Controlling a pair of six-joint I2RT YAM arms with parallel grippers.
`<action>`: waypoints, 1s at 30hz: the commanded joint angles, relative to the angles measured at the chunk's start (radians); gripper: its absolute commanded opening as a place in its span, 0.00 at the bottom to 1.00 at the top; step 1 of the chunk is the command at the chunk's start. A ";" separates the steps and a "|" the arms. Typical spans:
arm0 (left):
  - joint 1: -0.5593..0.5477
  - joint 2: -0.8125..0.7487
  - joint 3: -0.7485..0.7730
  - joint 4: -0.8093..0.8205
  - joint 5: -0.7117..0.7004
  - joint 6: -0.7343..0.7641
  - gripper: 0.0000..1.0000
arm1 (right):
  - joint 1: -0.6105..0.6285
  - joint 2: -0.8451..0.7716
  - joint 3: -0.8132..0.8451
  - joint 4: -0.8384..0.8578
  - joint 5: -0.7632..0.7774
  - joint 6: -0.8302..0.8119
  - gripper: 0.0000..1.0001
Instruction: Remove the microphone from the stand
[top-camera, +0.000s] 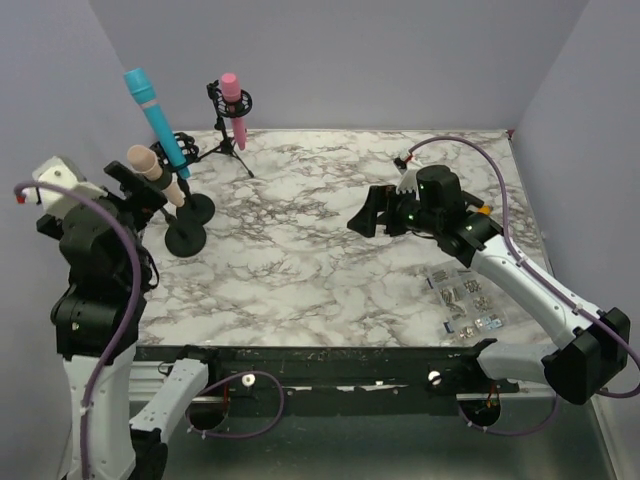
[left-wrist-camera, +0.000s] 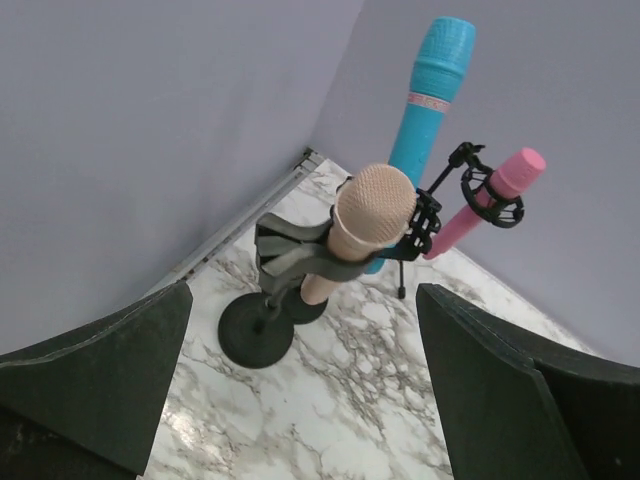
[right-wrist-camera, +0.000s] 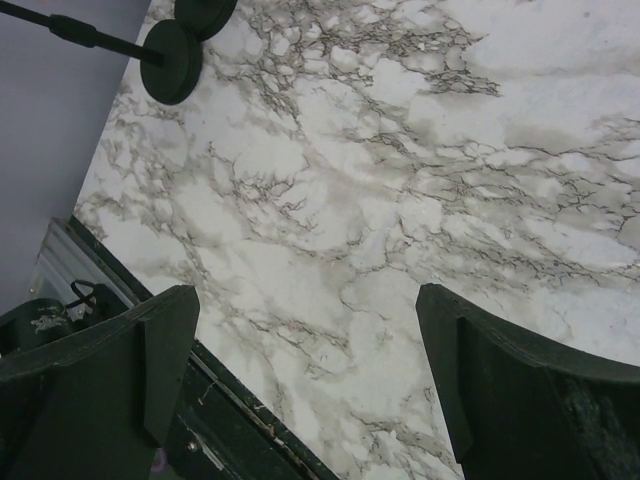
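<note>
Peach mesh-headed microphone (left-wrist-camera: 372, 205): sat clipped in black round-based stand (left-wrist-camera: 255, 335), centre of left wrist view. Left gripper (left-wrist-camera: 303, 295): stood wide, empty, short of it. Right gripper (right-wrist-camera: 305, 295): likewise wide, empty.

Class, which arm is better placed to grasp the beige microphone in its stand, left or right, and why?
Left. The left tool is open and aimed at the beige microphone, close in front of it. The right tool, also open, hangs over the marble table, far from it.
</note>
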 joint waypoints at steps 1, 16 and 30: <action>0.163 0.120 0.000 0.036 0.209 0.084 0.99 | 0.005 0.014 0.023 0.040 -0.017 -0.035 1.00; 0.428 0.200 -0.086 0.321 0.718 0.203 0.98 | 0.005 0.009 -0.005 0.071 -0.023 -0.029 1.00; 0.453 0.237 -0.095 0.366 0.884 0.201 0.98 | 0.006 0.017 -0.016 0.069 -0.018 -0.023 1.00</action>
